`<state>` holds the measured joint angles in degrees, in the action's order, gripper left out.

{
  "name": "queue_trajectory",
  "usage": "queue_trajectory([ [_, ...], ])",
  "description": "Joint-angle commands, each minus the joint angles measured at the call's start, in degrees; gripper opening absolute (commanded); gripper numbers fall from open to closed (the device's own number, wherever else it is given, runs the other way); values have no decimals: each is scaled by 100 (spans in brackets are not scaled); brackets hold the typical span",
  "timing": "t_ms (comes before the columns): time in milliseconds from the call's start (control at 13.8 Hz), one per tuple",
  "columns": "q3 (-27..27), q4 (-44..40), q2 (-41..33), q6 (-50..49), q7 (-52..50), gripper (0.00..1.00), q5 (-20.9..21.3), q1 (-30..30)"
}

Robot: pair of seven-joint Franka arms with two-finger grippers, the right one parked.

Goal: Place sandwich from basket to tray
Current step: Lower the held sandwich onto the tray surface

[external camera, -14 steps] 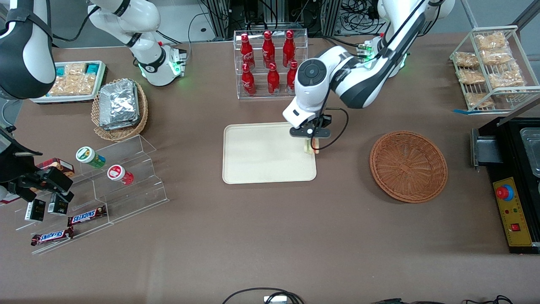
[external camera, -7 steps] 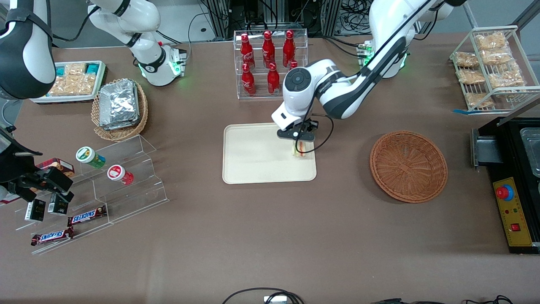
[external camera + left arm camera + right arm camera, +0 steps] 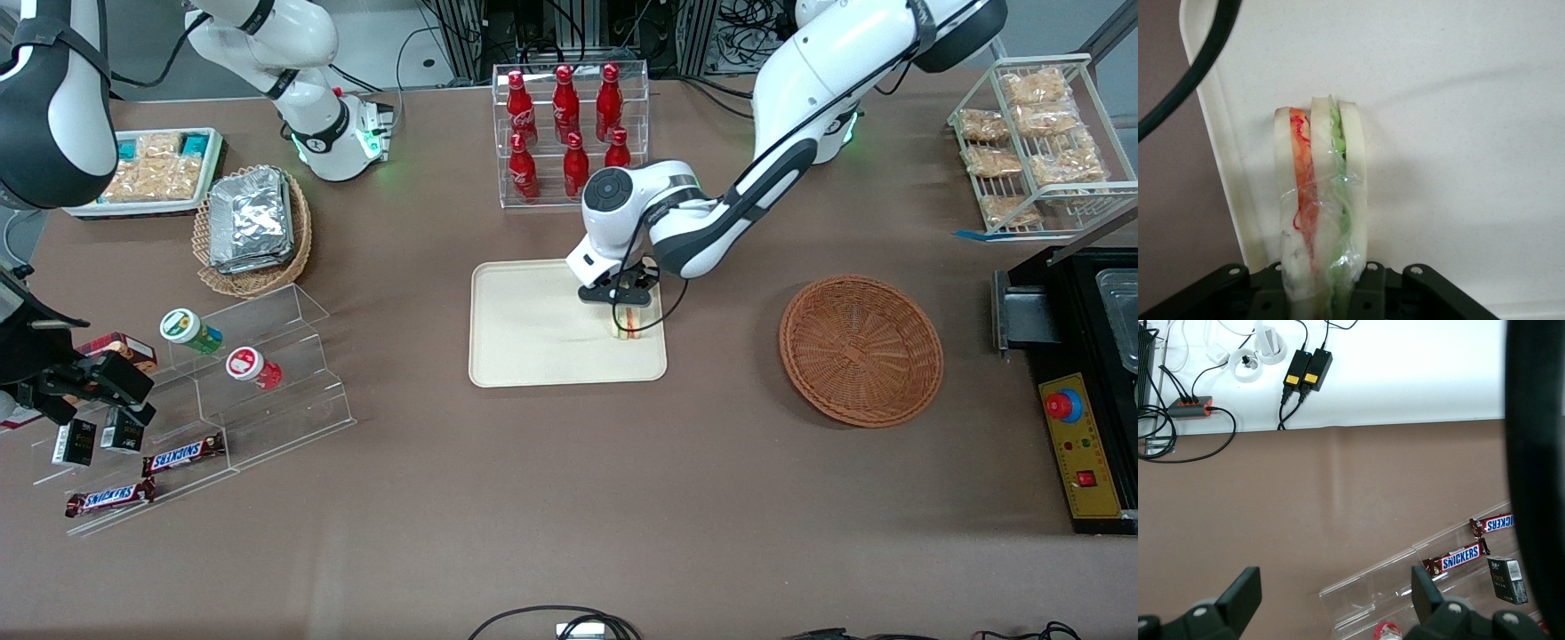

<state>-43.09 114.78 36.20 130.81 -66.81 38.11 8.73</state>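
My left gripper [image 3: 625, 318] is shut on the sandwich [image 3: 628, 325], a clear-wrapped wedge of white bread with orange and green layers. It holds the wedge upright, low over the cream tray [image 3: 533, 333], just inside the tray's short edge that faces the basket. In the left wrist view the sandwich [image 3: 1319, 200] sticks out from the gripper [image 3: 1321, 297] and its tip reaches the tray [image 3: 1458, 133] surface near the rim. The round reddish-brown wicker basket [image 3: 861, 348] sits empty on the table toward the working arm's end.
A clear rack of red bottles [image 3: 569, 133] stands farther from the front camera than the tray. A tan basket of foil packs [image 3: 253, 222] and acrylic steps [image 3: 258, 373] lie toward the parked arm's end. A wire snack rack [image 3: 1040, 142] and black unit [image 3: 1076, 356] flank the basket.
The gripper carried the sandwich from the tray's basket-side edge inward over the tray and lowered it; the arm's elbow swung lower toward the table.
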Motion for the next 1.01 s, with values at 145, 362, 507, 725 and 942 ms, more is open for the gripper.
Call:
queue_trajectory([
  [145,55,-87,54,6,-236,99,162,85],
  [362,46,-166,-95,-46,-271,99,136,23],
  [507,55,-315,-279,-177,-280,99,57,-29],
  [725,2,-622,-350,-599,-297,99,-119,-276],
  [942,2,-711,-604,-811,-280,99,-294,-547],
])
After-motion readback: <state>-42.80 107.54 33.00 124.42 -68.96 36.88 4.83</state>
